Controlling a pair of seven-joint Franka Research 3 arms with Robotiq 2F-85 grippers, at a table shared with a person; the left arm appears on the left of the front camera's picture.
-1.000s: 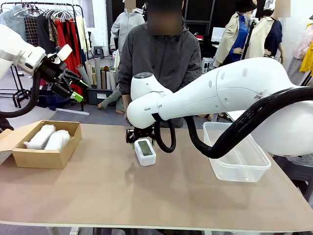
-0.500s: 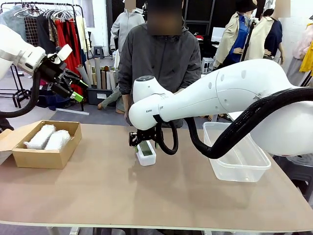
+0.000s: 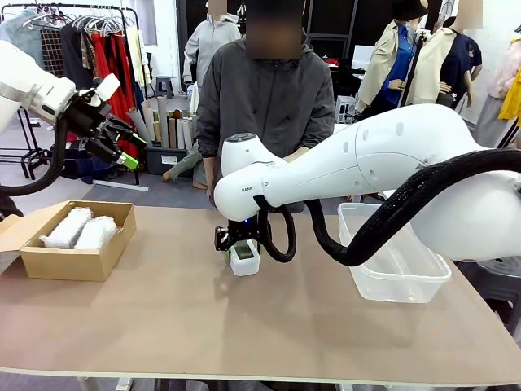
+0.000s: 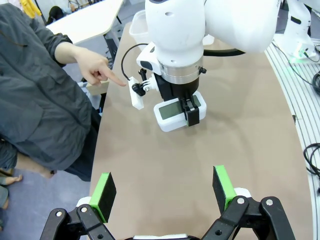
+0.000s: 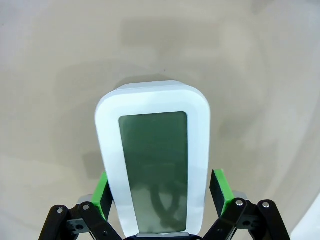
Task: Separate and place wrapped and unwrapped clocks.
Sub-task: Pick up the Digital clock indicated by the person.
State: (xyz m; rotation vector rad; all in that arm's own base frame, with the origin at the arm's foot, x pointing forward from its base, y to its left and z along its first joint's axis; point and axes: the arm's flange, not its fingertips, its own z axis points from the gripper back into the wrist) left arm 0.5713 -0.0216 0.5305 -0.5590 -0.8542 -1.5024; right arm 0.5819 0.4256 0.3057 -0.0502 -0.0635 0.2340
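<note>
Near the middle of the table (image 3: pixel 203 326), toward its far edge, the bare clock (image 3: pixel 244 258) lies flat with its grey-green screen facing up. The right gripper (image 3: pixel 242 247) hangs directly over it, jaws spread, one green pad on each long side of the clock; the right wrist view shows a sliver of tabletop between the pads (image 5: pixel 218 185) and the white casing, so nothing is pinched. Bare tabletop runs all round the clock in that view (image 5: pixel 152 155), with no other object near it.

At the table's left end an open cardboard box (image 3: pixel 77 261) holds the two wrapped clocks (image 3: pixel 80 230) side by side, well apart from the bare one. At the right end a clear plastic bin (image 3: pixel 392 265) sits close under the right arm's forearm and its black cable hose. Between box and bin the near half of the table is open brown surface.

The left gripper (image 3: pixel 122 147) is held high above the box, beyond the table's left corner, its jaws spread wide with nothing between them; from its wrist camera (image 4: pixel 165 192) the table stretches out as free ground toward the other arm.

A person in a dark grey jacket stands at the far edge just behind the clock, and the person's hand (image 4: pixel 95 70) points a finger toward the right arm's wrist, close to it.
</note>
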